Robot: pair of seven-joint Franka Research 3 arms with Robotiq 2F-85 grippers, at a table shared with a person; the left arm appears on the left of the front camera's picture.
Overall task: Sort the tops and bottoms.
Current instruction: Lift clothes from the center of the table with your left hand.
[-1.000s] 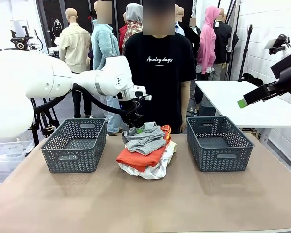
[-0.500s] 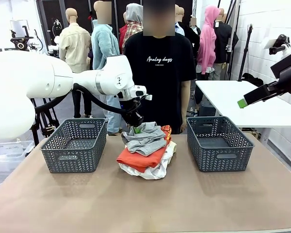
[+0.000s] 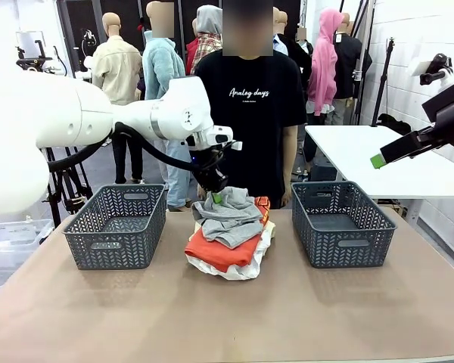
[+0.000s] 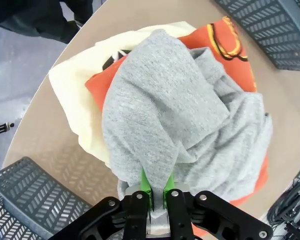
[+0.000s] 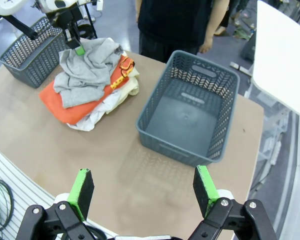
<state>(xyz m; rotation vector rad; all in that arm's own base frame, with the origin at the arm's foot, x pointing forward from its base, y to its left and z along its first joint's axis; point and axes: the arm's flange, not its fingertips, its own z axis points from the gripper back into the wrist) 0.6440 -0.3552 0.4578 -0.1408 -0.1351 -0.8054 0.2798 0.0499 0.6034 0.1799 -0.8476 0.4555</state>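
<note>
left gripper (image 4: 157, 192): jaws pinched tight on grey garment (image 4: 180, 110) atop orange garment (image 4: 97, 87) | right gripper (image 5: 142, 192): jaws wide apart, holding nothing

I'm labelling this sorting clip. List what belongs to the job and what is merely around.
Job: grey garment, pinched by the shut left gripper; orange-red garment; white garment; pale yellow garment; left basket; right basket; open right gripper.
Merely around: white side table; the person's black T-shirt.
</note>
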